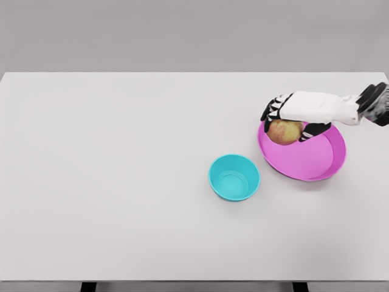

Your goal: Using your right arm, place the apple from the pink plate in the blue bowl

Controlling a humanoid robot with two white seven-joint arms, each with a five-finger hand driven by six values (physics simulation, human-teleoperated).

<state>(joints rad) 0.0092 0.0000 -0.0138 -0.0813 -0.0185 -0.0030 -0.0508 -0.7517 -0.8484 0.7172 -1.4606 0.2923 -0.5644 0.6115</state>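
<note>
A yellow-red apple (284,131) lies in the far left part of the pink plate (307,164), at the right of the table. My right hand (294,119) reaches in from the right edge and lies over the apple, fingers curled down around it and thumb on its right side. I cannot tell whether the apple is lifted off the plate. The blue bowl (234,177) stands empty to the left of the plate, nearer the front. My left arm is out of view.
The white table (121,182) spreads wide to the left and front of the bowl. Its far edge runs just behind my right hand, and its front edge lies along the bottom of the picture.
</note>
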